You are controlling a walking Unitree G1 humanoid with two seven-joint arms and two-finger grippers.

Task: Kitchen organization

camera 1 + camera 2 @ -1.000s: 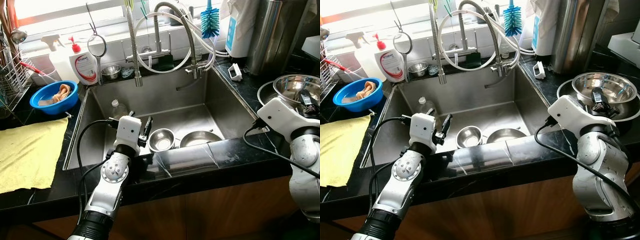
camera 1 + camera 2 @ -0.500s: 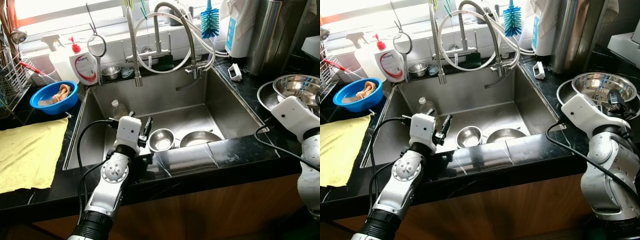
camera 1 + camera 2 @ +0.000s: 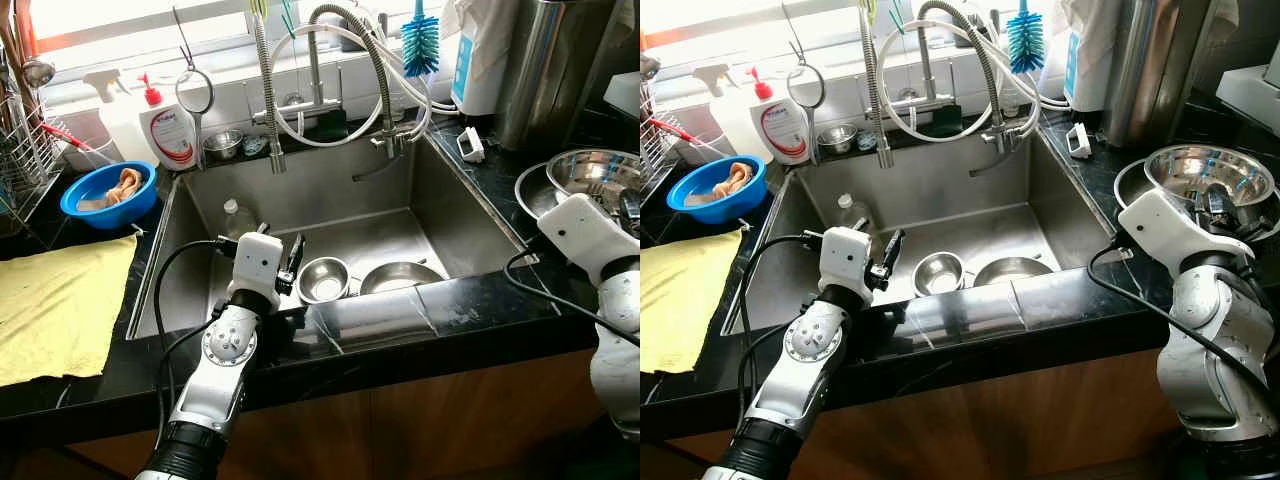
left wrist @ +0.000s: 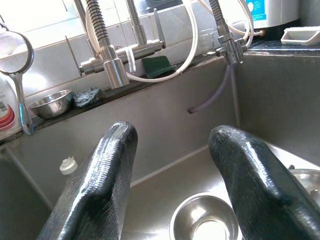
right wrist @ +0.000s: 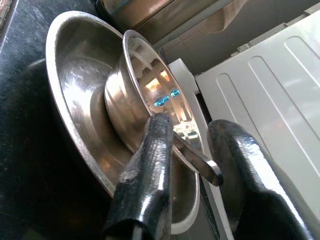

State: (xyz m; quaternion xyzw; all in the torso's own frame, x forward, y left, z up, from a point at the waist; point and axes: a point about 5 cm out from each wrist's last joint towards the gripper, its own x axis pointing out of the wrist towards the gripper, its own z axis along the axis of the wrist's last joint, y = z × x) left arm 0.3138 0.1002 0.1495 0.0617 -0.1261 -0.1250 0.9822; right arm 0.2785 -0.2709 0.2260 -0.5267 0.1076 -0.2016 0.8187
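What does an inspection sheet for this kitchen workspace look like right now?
Surface: black counter around a steel sink.
Job's things: small bowl and pan in the sink; steel bowl nested in a wider one on the right.
Clutter: yellow cloth, blue bowl, soap bottle.
Grippers: left gripper open above the sink; right gripper, jaws straddling the steel bowl's rim.
Cables: black, on both arms.
Surroundings: faucet, bright window.

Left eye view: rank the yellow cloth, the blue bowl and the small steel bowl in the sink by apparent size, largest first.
1. yellow cloth
2. blue bowl
3. small steel bowl, though its nearness to the camera differs, so true sizes remain unsure.
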